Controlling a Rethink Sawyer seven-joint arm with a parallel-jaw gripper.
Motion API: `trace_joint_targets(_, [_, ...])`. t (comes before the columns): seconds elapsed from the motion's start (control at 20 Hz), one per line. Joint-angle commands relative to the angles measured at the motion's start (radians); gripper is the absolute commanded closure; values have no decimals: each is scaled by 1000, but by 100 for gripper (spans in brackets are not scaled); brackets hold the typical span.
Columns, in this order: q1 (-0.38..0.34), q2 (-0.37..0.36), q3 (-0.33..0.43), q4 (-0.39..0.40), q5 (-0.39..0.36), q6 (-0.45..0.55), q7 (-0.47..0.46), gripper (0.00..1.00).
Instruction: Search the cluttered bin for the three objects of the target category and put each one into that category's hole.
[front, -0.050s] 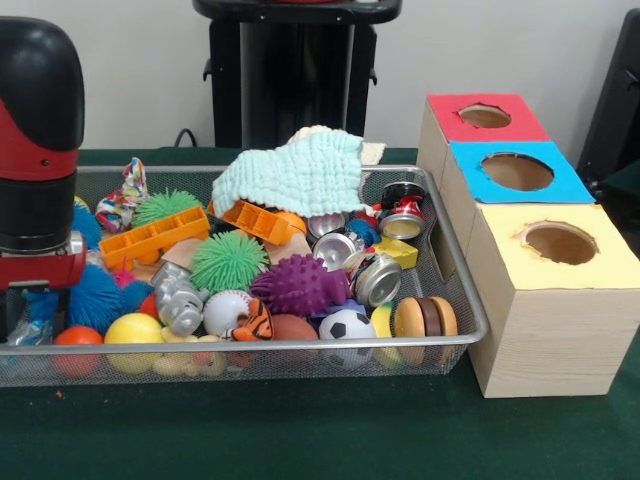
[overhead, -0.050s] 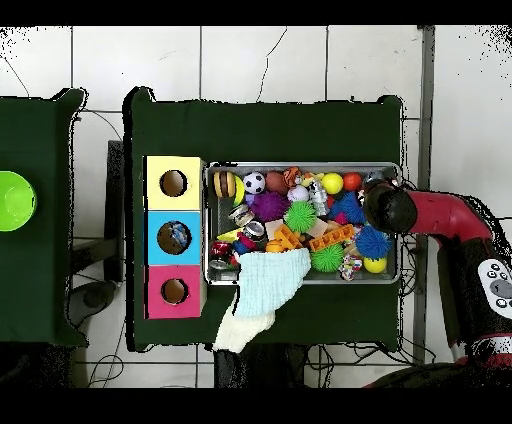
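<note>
Three holed boxes (front, -0.050s: 540, 260) beside toy-crammed bin (front, -0.050s: 455, 300), arm (front, -0.050s: 38, 150) over it

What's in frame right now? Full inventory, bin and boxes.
Wire mesh bin: 1, silver, on the green table, left of the boxes in the front view.
Wooden boxes with holes: 3, tops red, blue and yellow, in a row beside the bin.
Knit cloth: 1, pale mint, draped over the bin's far rim.
Spiky balls: green 2, purple 1, blue 1 at least, mid and left of the bin.
Soccer ball: 1, black and white, near rim.
Baseball: 1, white, near rim.
Crushed cans: several, silver, right side of the bin.
Orange plastic pieces: 2, mid bin.
Toy burger: 1, tan and brown, near right corner.
Green bowl: 1, on a separate table.
Arm: red and black, over the bin's left end; gripper down among the toys.
</note>
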Motion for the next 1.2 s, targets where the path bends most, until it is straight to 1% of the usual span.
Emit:
trace_joint_targets(0.05, [-8,-19,22,-40,-44,-78,-54,100])
trace_joint_targets(0.15, [-12,-18,29,-39,-41,-81,-56,100])
trace_joint_targets(0.25, [-18,-21,43,-34,-47,-91,-77,100])
trace_joint_targets(0.4, [-20,-36,45,-21,-42,-96,-66,100])
trace_joint_targets(0.55, [-23,-54,40,-2,-39,-92,-62,100])
trace_joint_targets(0.75, [-27,-97,31,46,-30,-80,-55,100])
trace_joint_targets(0.85, [-17,-116,22,62,-28,-69,-46,100])
trace_joint_targets(0.95, [-22,-141,15,94,-26,-69,-39,100])
trace_joint_targets(1.2, [-17,-154,10,104,-26,-61,-26,100])
